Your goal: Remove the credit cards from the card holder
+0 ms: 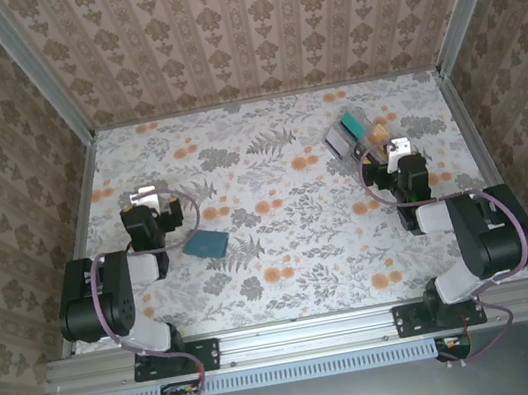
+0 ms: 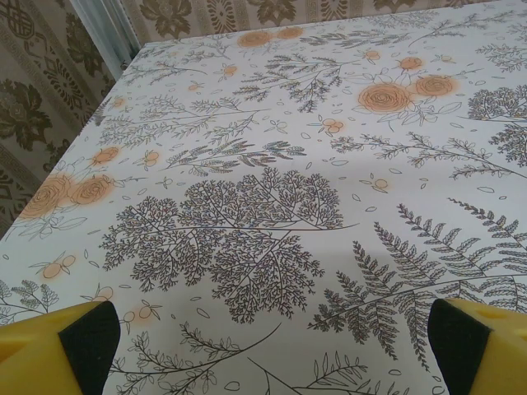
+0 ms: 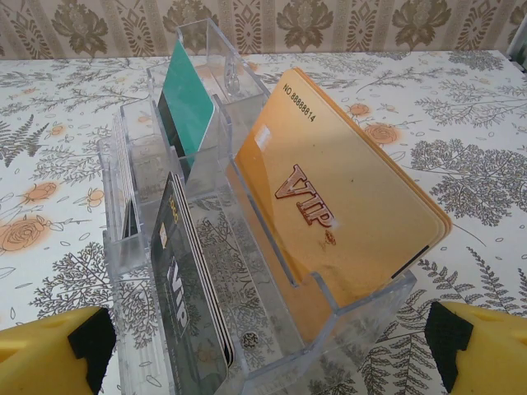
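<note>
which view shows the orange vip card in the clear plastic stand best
The right wrist view: the orange plastic VIP card stands close up in the clear acrylic stand, its lettering and number readable. In the top external view the stand is small and far off, the card too small to make out.

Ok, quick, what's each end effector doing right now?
Left end effector: open, empty, above the floral tablecloth.
Right end effector: open, holding nothing, facing the clear acrylic card stand.
</note>
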You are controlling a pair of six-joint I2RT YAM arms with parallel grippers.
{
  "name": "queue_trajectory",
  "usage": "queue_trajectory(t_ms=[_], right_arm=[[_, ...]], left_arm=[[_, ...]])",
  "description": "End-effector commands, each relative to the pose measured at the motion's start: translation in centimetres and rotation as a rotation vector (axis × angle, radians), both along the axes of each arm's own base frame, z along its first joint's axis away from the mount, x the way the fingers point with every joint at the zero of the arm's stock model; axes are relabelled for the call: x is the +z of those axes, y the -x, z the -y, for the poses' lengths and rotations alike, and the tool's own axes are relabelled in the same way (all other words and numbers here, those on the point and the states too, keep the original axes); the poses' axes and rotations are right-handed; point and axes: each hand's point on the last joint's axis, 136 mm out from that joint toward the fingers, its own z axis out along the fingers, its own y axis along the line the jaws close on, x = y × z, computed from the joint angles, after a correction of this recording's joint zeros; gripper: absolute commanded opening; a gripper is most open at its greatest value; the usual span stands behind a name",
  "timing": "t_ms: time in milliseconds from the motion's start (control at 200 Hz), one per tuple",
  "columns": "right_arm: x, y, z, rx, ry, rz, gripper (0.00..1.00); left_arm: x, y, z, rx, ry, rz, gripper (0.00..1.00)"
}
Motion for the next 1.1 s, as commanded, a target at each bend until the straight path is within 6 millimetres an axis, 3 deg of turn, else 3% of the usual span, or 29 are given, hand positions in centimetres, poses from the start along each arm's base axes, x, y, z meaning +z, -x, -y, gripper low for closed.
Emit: queue_trajectory(t_ms=[0, 840, 995, 1095], right_arm=[[0.3, -0.5, -0.1, 0.008, -0.007, 0.005, 1.0], [0.5, -0.2, -0.2, 0.013, -0.006, 0.017, 1.0], [2.6, 0.7, 0.7, -0.039, -0.006, 0.043, 1.0], [5.4, 1.7, 1.4, -0.078, 0.006, 0.056, 1.0]], left_arm=[[1.0, -0.6, 0.0, 0.001, 0.021, 0.03, 1.0], [1.1, -0.5, -0.2, 0.011, 0.024, 0.038, 1.0], [2.6, 0.1, -1.1, 0.063, 0.025, 0.054, 1.0], [3.8, 0.6, -1.0, 0.057, 0.025, 0.056, 1.0]])
